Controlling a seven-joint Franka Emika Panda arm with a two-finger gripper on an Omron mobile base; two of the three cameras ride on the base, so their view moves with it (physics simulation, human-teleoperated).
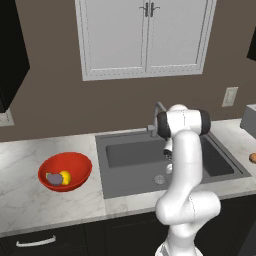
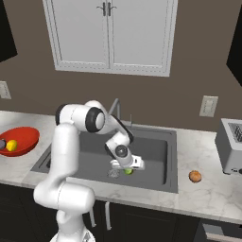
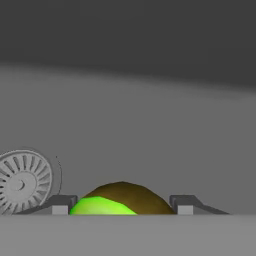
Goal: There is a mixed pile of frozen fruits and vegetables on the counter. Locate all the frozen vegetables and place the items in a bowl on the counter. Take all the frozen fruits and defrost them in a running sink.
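Left base view: the red bowl (image 1: 65, 171) sits on the counter (image 1: 30, 200) left of the sink (image 1: 165, 160). Inside it lie the purple-grey piece (image 1: 53, 178) and the yellow piece (image 1: 65, 177), touching, the purple one to the left; its long axis is too small to judge. The arm (image 1: 186, 180) bends down over the sink and hides most of the hand. The drain (image 1: 159, 179) shows on the sink floor just left of the arm, and the faucet (image 1: 156, 116) rises at the far rim. An orange piece (image 1: 253, 158) lies on the counter at the right edge, beyond the sink.

Right base view: the gripper (image 2: 126, 169) is low inside the sink (image 2: 156, 156), near its floor, with the green fruit (image 2: 128, 171) at its tips, just right of the drain (image 2: 113, 173). The orange piece (image 2: 194, 176) rests on the counter right of the sink, near a toaster (image 2: 230, 146). The bowl (image 2: 19, 140) is far left with both vegetables inside.

Hand view: the two fingertips (image 3: 60, 205) flank the green fruit (image 3: 120, 199), one on each side and close against it, so the pincer looks clamped on the fruit. The fruit is roundish, bright green on the left and brownish over the rest. The drain (image 3: 22, 181) lies to its left on the sink floor.

No writing or labels can be read anywhere.
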